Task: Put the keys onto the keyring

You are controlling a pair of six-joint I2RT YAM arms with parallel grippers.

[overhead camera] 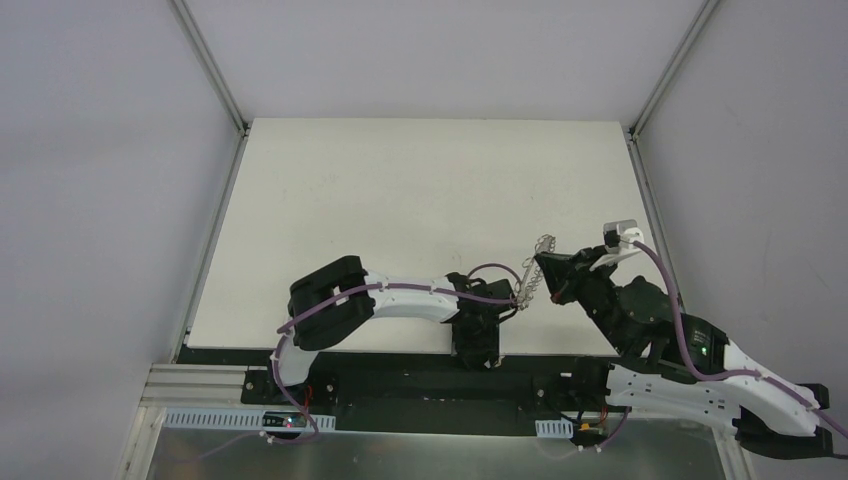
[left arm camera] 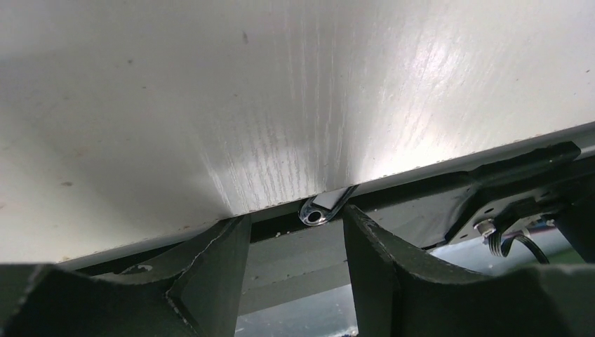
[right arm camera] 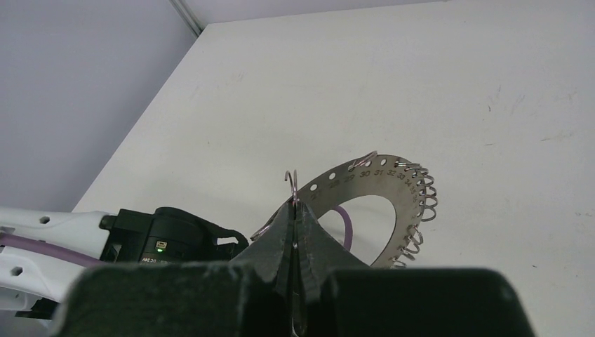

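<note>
Our right claw [right arm camera: 295, 209] is pressed together on the rim of the keyring [right arm camera: 365, 175], and one thin wire loop pokes up just above the fingertips. The keyring stands on edge in that grip. It is a flat silvery-grey band around a wide hole, with small holes and stamped numbers along it, and its outer rim is fringed with wire loops [right arm camera: 423, 189]. Behind it lies the pale tabletop [right arm camera: 491, 84].

From above, we see the keyring as a slanted strip of loops, with the right claw gripping it from the right. Behind the claw, the right arm [overhead camera: 690, 385] runs back and down to its elbow at the near right corner.

Our left claw [left arm camera: 295, 219] holds its fingers [left arm camera: 210, 274] apart with nothing clamped between them. A small shiny metal loop [left arm camera: 317, 212] shows in the gap, at the near edge of the tabletop. We cannot tell whether it touches either finger.

The left arm [overhead camera: 400, 292] is folded at the elbow. Its white link stretches right along the near edge, so the claw's tip is down at that edge, well below the keyring.
</note>
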